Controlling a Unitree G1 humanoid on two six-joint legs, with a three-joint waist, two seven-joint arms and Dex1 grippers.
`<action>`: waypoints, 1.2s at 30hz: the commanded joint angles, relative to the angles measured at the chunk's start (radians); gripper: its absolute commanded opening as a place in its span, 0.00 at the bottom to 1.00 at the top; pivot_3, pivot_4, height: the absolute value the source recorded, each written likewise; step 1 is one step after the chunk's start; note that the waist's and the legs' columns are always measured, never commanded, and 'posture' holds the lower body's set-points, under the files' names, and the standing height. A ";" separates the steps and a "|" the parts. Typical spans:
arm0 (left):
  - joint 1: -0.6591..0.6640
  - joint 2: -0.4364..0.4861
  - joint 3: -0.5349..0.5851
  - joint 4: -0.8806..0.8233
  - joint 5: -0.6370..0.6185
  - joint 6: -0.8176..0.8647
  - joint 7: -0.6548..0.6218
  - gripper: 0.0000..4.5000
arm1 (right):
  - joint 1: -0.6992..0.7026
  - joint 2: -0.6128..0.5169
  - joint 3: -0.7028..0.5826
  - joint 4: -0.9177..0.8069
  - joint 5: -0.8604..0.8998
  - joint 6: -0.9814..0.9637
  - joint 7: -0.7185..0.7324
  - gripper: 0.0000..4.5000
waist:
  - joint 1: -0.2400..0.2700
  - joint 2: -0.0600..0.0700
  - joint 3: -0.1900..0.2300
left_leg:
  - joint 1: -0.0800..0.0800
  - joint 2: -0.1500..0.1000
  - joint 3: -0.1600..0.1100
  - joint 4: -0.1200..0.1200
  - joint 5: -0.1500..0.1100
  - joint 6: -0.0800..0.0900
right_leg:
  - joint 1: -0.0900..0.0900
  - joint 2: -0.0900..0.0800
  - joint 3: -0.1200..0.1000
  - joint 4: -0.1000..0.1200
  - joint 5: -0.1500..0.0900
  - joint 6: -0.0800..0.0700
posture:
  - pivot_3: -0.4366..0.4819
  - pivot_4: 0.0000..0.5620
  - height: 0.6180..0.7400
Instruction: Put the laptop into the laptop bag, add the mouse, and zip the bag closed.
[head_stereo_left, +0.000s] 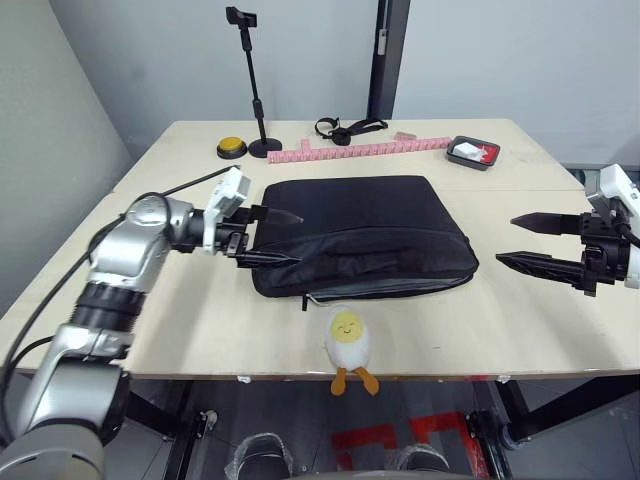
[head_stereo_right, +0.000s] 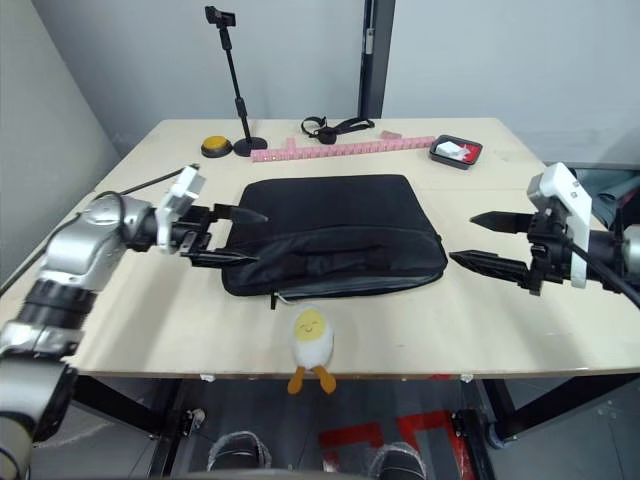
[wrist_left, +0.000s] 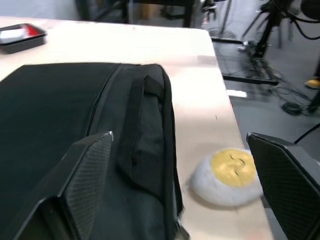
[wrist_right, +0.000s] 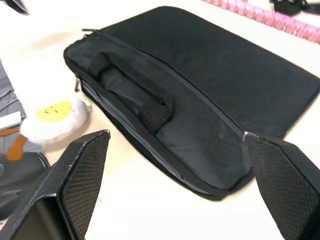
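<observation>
Nearest, at the near edge of the pale wooden surface (head_stereo_left: 200, 330): a white egg-shaped plush toy (head_stereo_left: 347, 340) with a yellow face, orange feet dangling over the edge. Just beyond it, touching or almost touching: the laptop bag (head_stereo_left: 360, 235), black fabric, flat, at the middle of the surface, long side running left to right. Handles and front pocket on its near half; a pale line of zipper along the near edge, seemingly a little parted near the toy, though hard to tell.

At the bag's left end: left claw (head_stereo_left: 270, 236), released, fingers spread, one tip over the bag's left edge, the other at its near left corner. No visible grip on the fabric.

Well right of the bag, apart from it: right claw (head_stereo_left: 528, 242), released too, both fingers spread and pointing left toward the bag, holding nothing, above the surface.

Farther back, beyond the bag: a pink ruler-like strip (head_stereo_left: 370, 150) running left to right, a yellow button (head_stereo_left: 231, 147) at far left, beside it a black phone stand (head_stereo_left: 258, 100) upright on a round base. Black straps (head_stereo_left: 345, 128) behind the strip. At far right, a small dark tray (head_stereo_left: 472, 152) with red and white contents.
</observation>
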 joint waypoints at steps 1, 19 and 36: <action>-0.081 -0.070 -0.046 0.194 0.086 -0.151 -0.063 0.66 | 0.002 -0.022 -0.090 -0.087 0.090 0.060 -0.042 0.88 | 0.002 0.000 0.000 | 0.000 0.000 0.000 0.000 0.000 0.000 | 0.000 0.000 0.000 0.000 0.000 0.000 | 0.48 0.27 1.00; -0.311 -0.314 -0.048 0.833 0.374 -0.518 0.089 0.00 | -0.020 0.021 0.005 -0.280 0.461 0.134 -0.328 0.00 | 0.040 -0.001 0.001 | 0.000 -0.001 0.002 0.002 -0.001 -0.001 | 0.000 0.000 0.004 -0.002 0.005 0.010 | 0.48 0.27 1.00; -0.280 -0.302 -0.020 0.831 0.434 -0.532 0.063 0.00 | -0.130 0.086 0.458 -0.203 0.354 0.045 -0.360 0.56 | 0.036 -0.001 0.001 | 0.000 -0.001 0.002 0.002 -0.006 -0.008 | 0.000 0.000 0.005 -0.003 0.006 0.018 | 0.48 0.27 1.00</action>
